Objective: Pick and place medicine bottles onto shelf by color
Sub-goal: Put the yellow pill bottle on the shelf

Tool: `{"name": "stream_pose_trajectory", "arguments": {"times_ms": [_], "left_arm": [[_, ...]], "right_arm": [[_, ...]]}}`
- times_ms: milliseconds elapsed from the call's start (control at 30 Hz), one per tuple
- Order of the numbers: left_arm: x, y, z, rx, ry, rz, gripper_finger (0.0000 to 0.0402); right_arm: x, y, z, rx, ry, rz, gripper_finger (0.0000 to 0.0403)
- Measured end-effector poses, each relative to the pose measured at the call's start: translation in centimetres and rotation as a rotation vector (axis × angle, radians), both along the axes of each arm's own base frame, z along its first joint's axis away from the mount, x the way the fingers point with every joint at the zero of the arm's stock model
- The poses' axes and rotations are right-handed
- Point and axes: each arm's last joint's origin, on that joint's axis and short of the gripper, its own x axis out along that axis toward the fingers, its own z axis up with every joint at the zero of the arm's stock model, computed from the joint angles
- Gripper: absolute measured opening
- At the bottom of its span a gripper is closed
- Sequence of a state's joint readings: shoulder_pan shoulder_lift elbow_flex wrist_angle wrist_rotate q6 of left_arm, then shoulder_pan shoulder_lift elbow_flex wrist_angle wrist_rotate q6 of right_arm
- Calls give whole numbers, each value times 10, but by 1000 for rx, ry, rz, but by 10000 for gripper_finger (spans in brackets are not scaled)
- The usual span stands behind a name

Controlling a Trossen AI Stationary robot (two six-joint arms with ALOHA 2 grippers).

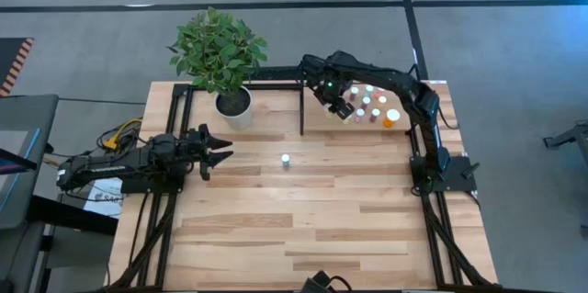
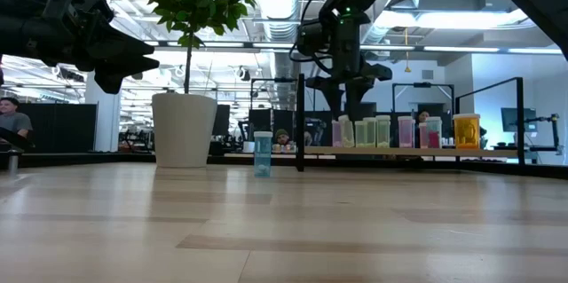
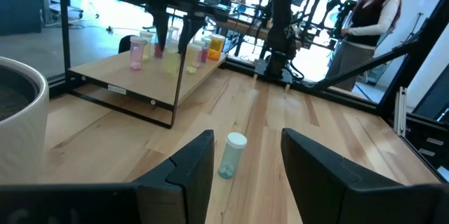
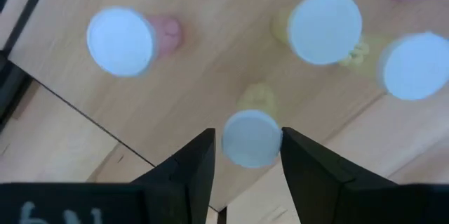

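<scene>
Several medicine bottles (image 1: 369, 105) with white caps stand upright on the shelf (image 1: 317, 124) at the table's far right; the larger orange one (image 2: 466, 129) is at its right end. My right gripper (image 1: 344, 112) hovers open over the shelf's left part. In the right wrist view its fingers (image 4: 198, 161) stand on either side of a yellowish bottle's cap (image 4: 251, 138). In the low view the gripper (image 2: 349, 110) is just above the caps. One greenish bottle (image 1: 286, 160) stands alone, upright, mid-table. My left gripper (image 1: 223, 150) is open, left of this bottle and pointing at it (image 3: 231, 155).
A white plant pot (image 1: 235, 107) with a leafy plant stands at the far left, beside the shelf's black frame post (image 1: 302, 109). Bare tabletop (image 1: 303, 229) stretches toward the near edge. People show in the room beyond the table (image 3: 365, 20).
</scene>
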State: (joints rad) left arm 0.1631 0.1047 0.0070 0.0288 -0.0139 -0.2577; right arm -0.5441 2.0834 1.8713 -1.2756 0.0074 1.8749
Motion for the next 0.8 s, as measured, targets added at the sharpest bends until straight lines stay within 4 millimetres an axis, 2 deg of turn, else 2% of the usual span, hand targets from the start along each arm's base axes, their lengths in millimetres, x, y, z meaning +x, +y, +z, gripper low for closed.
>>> {"name": "stream_pose_trajectory", "arguments": {"times_ms": [667,800], "left_arm": [[0,0,0,0,0,0,153],[0,0,0,0,0,0,153]], "right_arm": [[-5,6,0,40,59,26,188],[-6,5,9,41,62,45,201]]}}
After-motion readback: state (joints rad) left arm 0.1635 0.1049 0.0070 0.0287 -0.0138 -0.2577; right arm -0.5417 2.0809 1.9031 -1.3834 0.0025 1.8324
